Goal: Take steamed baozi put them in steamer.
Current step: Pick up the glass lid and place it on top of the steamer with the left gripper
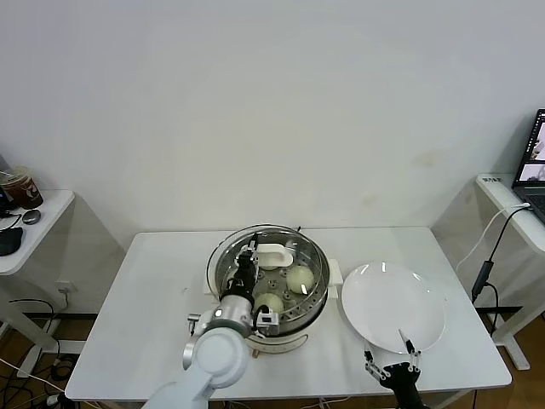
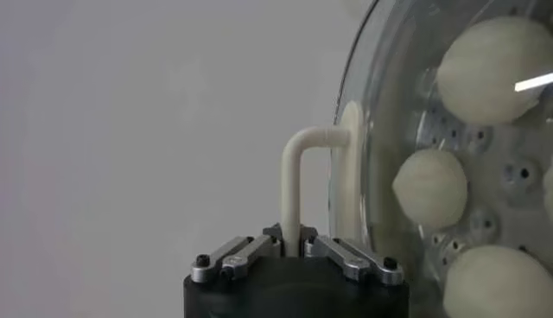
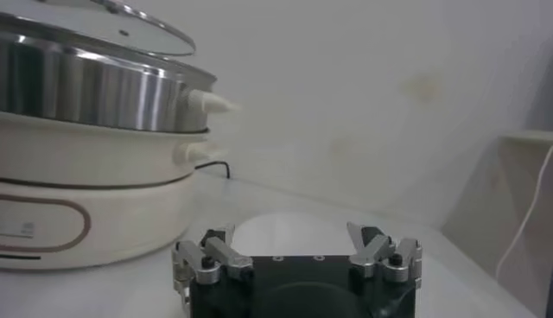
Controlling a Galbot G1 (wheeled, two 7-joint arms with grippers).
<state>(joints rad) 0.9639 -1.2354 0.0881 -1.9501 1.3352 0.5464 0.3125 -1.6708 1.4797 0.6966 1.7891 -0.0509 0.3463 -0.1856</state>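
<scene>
My round, shiny steel steamer (image 1: pixel 268 277) sits on its cream-white base near the middle of the white table (image 1: pixel 153 307), its perforated metal tray dotted with small holes, and on that tray lie the smooth, cream-white round baozi (image 1: pixel 300 278), at least three showing through the glass in my left wrist view (image 2: pixel 429 187), each dome-shaped with no long axis to speak of. Over the pot I hold the round clear glass lid (image 1: pixel 294 256) with its white bent-bar handle (image 2: pixel 296 177); my left gripper (image 2: pixel 292 244) is clamped tight on that handle, the bar running straight out from between my fingers, the lid tilted above the steamer's rim. My left arm reaches up from the table's near edge over the pot. My right gripper (image 3: pixel 298 251) hangs low at the near edge beside the flat, glossy white round plate (image 1: pixel 392 305), fingers spread apart and holding nothing, pointing toward the table's far side
</scene>
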